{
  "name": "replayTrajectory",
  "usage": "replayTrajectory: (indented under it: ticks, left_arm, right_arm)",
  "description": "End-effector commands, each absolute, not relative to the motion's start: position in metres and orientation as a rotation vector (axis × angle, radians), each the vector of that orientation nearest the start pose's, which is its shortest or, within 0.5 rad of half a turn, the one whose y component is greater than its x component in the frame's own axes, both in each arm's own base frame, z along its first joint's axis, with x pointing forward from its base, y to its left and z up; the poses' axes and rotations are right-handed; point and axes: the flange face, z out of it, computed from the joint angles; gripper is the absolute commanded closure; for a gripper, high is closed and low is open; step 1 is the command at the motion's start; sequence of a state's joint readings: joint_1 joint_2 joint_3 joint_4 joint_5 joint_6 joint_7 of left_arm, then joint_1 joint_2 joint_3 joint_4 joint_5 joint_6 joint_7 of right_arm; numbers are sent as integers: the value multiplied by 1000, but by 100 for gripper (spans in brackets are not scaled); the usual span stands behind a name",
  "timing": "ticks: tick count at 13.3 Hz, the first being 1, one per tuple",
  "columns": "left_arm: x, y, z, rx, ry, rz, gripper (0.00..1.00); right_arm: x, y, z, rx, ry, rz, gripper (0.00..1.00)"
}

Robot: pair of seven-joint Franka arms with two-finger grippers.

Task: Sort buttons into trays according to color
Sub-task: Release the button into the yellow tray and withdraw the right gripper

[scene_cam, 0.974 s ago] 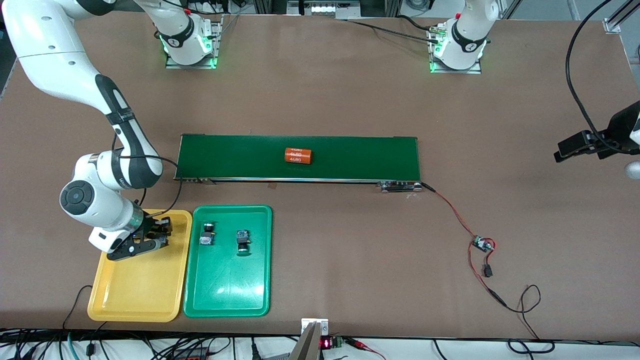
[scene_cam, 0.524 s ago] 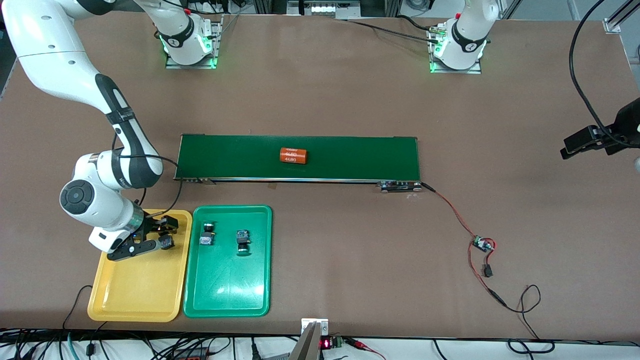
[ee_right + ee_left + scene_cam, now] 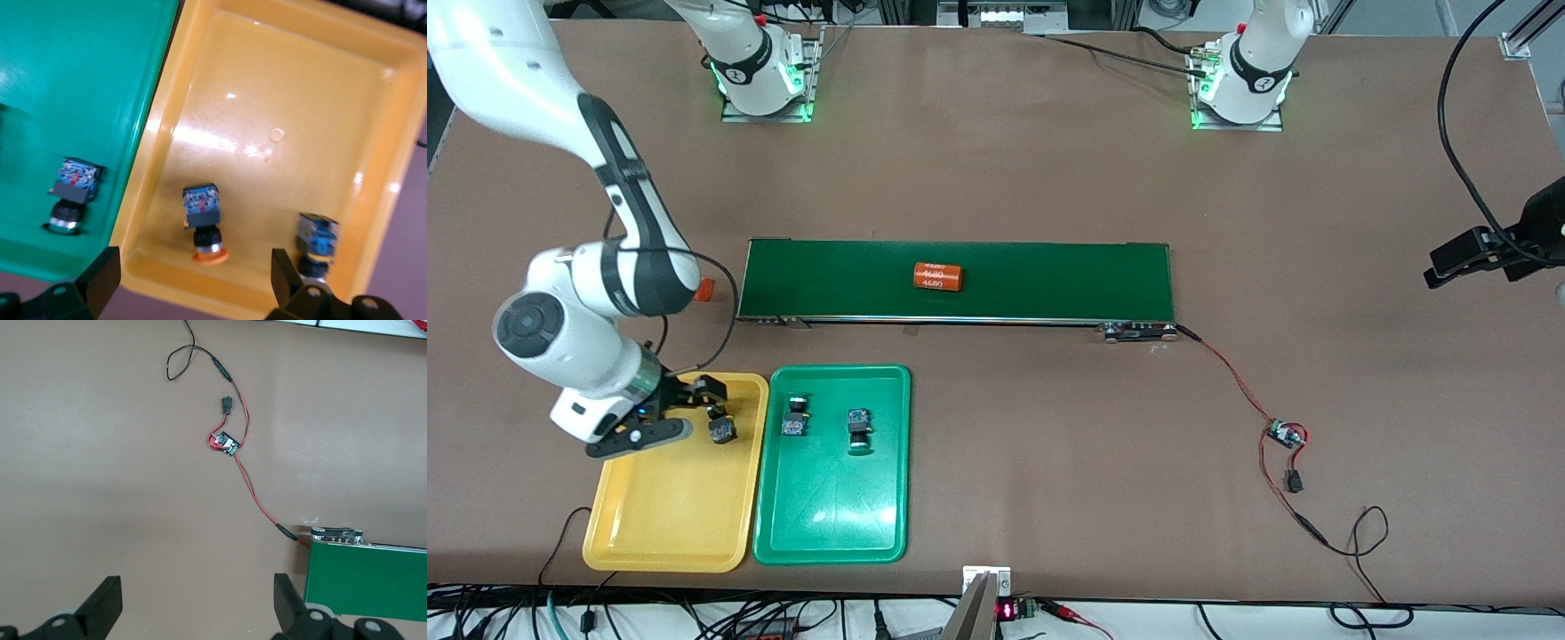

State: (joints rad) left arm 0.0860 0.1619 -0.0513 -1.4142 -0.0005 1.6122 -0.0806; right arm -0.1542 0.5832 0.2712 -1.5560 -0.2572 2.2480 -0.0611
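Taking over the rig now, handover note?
Right gripper: jaws open, empty, over the yellow tray.
Left gripper: jaws open, empty, waiting over bare table at its own end.
Yellow tray: two buttons, the first orange-capped.
Green tray: two buttons.
Done: all four are in trays.
Left: probably just confirm cap colours and retract.

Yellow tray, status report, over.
Right gripper open over yellow tray; two buttons inside. Left gripper open, waiting off the belt's end. Nothing in the way.
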Motion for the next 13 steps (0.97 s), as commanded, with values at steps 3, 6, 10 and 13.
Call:
replayTrajectory:
  ticks: [3, 6, 10, 13]
  left_arm:
    - [613, 21, 601, -3161, -165, -48, 0]
    - [618, 19, 594, -3164, -161, -43, 0]
    - [633, 29, 589, -3162, -200, -167, 0]
    - [627, 31, 611, -3177, -213, -231, 0]
  right_arm:
    - [655, 30, 456, -3144, -114, -139, 0]
    - [623, 20, 520, -3169, -79, -113, 0]
    - [582, 21, 582, -3213, -85, -93, 0]
    - [559, 23, 594, -3223, -76, -57, 0]
